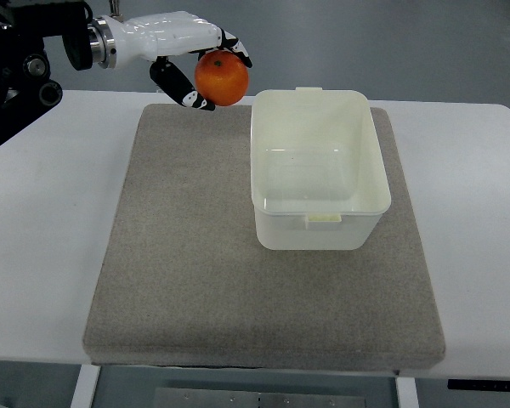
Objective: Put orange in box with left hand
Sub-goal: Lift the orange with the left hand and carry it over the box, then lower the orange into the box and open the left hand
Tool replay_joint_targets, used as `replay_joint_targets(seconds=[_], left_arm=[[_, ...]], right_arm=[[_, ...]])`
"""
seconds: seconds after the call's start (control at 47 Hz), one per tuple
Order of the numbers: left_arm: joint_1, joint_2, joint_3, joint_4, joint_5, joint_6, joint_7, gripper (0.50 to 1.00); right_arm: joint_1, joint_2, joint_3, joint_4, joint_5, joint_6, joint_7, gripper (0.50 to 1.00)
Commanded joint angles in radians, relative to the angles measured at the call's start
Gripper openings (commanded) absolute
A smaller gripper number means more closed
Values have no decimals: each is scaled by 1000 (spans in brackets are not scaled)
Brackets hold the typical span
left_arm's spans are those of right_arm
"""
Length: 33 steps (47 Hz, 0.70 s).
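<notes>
Beyond the grey felt mat (195, 280) and empty cream plastic box (319, 170), my left hand (191, 59) gripped the round orange (222, 77) aloft, needing, I judged, a rightward carry over the box.

Grey mat (195, 255) lies on white table (42, 212).

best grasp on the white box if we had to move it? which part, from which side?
Probably the rim of the white box: it is open-topped and looks empty, so fingers can hook over a wall. Come from above at the right wall, away from the left hand holding the orange off its far-left corner. The small rim tabs look too small to grip.
</notes>
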Motion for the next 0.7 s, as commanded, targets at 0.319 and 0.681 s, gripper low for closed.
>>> replay_joint_targets(seconds=[0.319,0.681], left_arm=[[-19,-194,29,14,25,-18,5,500],[-4,-317,58,67,178,-5,38,500]], right_arm=[[1,0,0,0,0,-1,0,926],[0,0,0,0,0,-1,0,926]])
